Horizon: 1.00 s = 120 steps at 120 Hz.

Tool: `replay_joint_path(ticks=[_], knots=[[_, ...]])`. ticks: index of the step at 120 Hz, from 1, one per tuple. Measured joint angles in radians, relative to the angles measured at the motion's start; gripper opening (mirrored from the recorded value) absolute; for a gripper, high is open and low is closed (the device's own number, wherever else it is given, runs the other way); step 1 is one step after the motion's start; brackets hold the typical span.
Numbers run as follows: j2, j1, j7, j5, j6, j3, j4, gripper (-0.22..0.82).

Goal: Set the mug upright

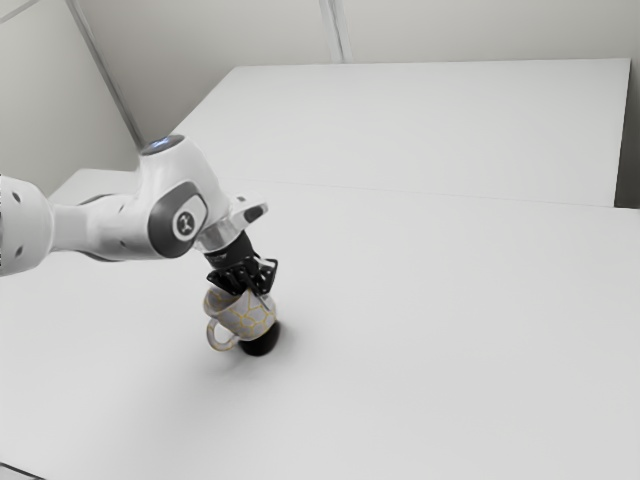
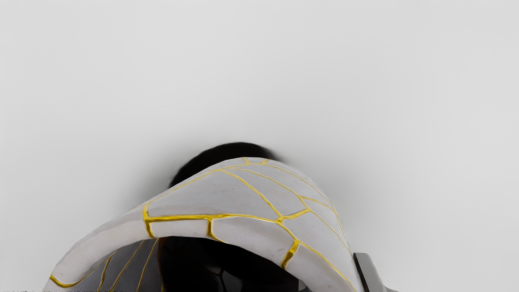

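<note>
Mug [image 1: 246, 314] leans over low at the table [image 1: 430, 320], mouth toward the exterior view's left and the arm, base toward the right, above a black patch of shadow [image 1: 262, 345]. Its handle [image 1: 213, 337] hangs on the lower side. The gripper [image 1: 256, 295] looks closed on the wall near the rim, only a wall's thickness open: one finger [image 2: 368, 273] lies against the outside, while a sliver of the other seems to press from within. Whether base or handle touches the table, I cannot tell.

Righting the mug seems to be the step in hand. It wants a slow wrist turn that brings the mouth up and the base beneath it, with enough height for the handle to swing clear. A pinch on one curved wall could let the mug pivot or slip, so the squeeze should be firm and the turn smooth. Best to lower until the whole base sits flat, then open gently and draw straight up, so the inner finger does not drag the rim.
</note>
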Motion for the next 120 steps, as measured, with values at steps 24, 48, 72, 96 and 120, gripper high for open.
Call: replay_joint_path(ticks=[24,48,72,96,120], knots=[[0.05,-0.019,-0.146,0.11,-0.016,0.001,0.051,-0.11],[0.065,-0.038,-0.261,0.171,-0.093,0.002,0.084,-0.12],[0.101,-0.041,-0.347,0.222,-0.166,0.001,0.11,-0.12],[0.134,-0.024,-0.406,0.234,-0.178,0.0,0.114,-0.11],[0.164,-0.027,-0.448,0.235,-0.154,-0.001,0.114,-0.11]])
